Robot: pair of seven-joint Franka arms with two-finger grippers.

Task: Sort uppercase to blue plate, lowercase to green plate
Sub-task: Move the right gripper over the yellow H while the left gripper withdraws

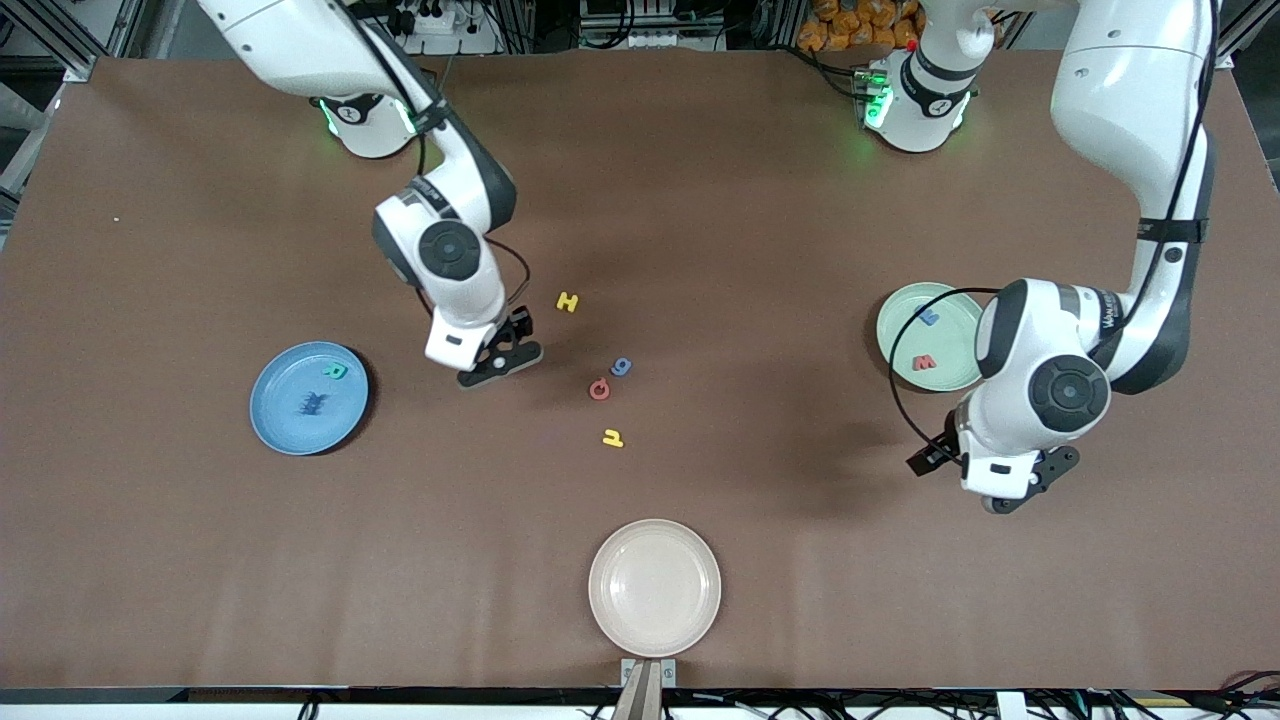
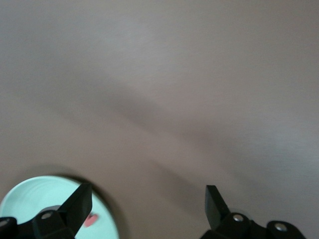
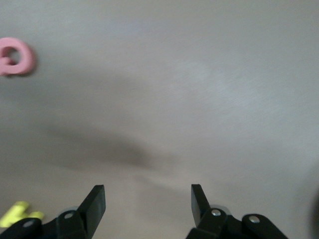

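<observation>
The blue plate [image 1: 290, 432] holds the teal R [image 1: 336, 371] and blue W [image 1: 311, 403]. The green plate [image 1: 950, 310] holds the blue m [image 1: 928, 316] and red w [image 1: 924, 363]. The yellow H [image 1: 568, 301], blue g [image 1: 621, 366], red Q [image 1: 599, 389] and yellow h [image 1: 613, 437] lie on the table between the plates. My right gripper [image 1: 500, 365] is open and empty over bare table between the blue plate and these letters. Its wrist view [image 3: 147, 194] shows the red Q [image 3: 15, 59]. My left gripper [image 1: 1005, 500] is open and empty beside the green plate [image 2: 30, 199], with the red w [image 2: 90, 220] in view.
A cream-white plate [image 1: 655, 530] sits near the table edge closest to the front camera. A yellow letter [image 3: 17, 214] shows at the edge of the right wrist view. Brown table surface surrounds everything.
</observation>
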